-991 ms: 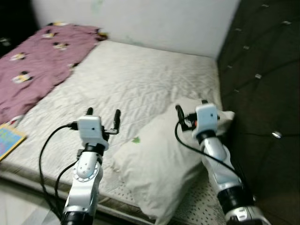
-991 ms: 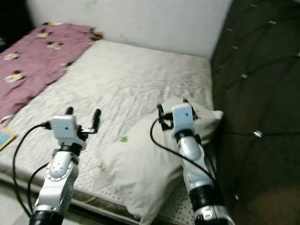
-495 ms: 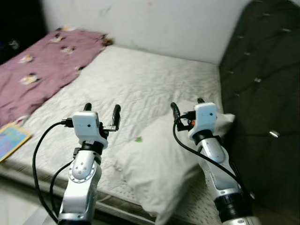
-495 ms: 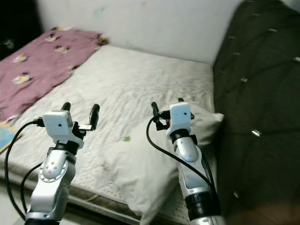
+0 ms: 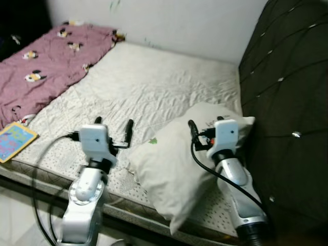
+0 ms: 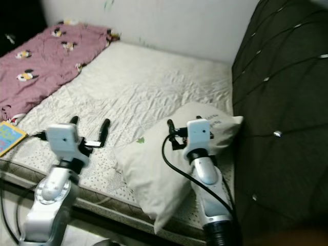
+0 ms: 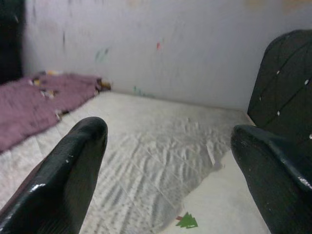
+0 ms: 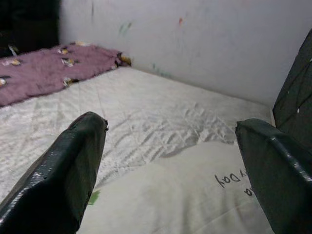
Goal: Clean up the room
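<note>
A white pillow [image 5: 174,164] with a small green tree print lies on the bed's near right corner, close to the dark headboard [image 5: 287,102]. My right gripper [image 5: 206,128] hovers open just above the pillow's upper part. My left gripper [image 5: 114,127] is open over the mattress [image 5: 154,87], just left of the pillow. A purple blanket [image 5: 46,61] with cartoon prints is bunched at the bed's far left. A colourful book [image 5: 14,141] lies at the bed's near left edge. In the right wrist view the pillow [image 8: 195,195] shows printed lettering.
A white wall [image 5: 174,23] runs behind the bed. The padded headboard rises on the right. The mattress's front edge [image 5: 128,205] sits right before me, with pale floor [image 5: 20,215] below at the left.
The camera has shifted, showing more of the bed's front edge and the floor. Both grippers stay open; the right one remains over the pillow.
</note>
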Controlling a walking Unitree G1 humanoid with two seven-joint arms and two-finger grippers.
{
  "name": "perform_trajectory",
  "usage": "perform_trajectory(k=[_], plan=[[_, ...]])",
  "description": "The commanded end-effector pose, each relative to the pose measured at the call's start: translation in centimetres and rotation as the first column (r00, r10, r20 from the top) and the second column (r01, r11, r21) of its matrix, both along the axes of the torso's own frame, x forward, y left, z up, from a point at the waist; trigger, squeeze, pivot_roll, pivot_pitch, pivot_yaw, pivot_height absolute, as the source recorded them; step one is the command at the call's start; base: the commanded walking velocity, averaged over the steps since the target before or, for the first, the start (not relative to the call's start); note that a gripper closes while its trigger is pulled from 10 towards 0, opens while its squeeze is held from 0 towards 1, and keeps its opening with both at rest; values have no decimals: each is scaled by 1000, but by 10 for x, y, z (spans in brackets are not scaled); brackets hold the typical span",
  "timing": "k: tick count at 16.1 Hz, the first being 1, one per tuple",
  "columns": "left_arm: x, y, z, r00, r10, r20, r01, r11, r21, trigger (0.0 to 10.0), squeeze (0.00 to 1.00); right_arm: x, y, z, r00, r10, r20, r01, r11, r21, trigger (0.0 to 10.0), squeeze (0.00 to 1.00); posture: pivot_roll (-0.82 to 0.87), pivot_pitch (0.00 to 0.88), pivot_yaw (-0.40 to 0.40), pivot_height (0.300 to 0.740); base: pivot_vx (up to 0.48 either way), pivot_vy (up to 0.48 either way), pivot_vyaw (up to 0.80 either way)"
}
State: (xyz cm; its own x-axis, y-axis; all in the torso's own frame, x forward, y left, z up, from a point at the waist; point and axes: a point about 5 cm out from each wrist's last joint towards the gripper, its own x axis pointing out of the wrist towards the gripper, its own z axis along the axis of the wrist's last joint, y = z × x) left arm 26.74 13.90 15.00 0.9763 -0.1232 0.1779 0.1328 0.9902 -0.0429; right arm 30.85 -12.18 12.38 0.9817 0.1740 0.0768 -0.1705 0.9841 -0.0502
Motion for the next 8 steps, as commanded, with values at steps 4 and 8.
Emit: perform_trajectory(k=[4,8], plan=[[-3,-3,2,999,-38,11,38,999,0,10000,0,-1,0,5,1000,15,0,-15,1000,-8,10000,0,-3,64,-49,740,0,0,0],[-6,-9,3,996,-92,12,92,996,-4,10000,0,-2,0,5,1000,21,-9,-21,1000,-14,10000,0,-11,70,-51,740,0,0,0]])
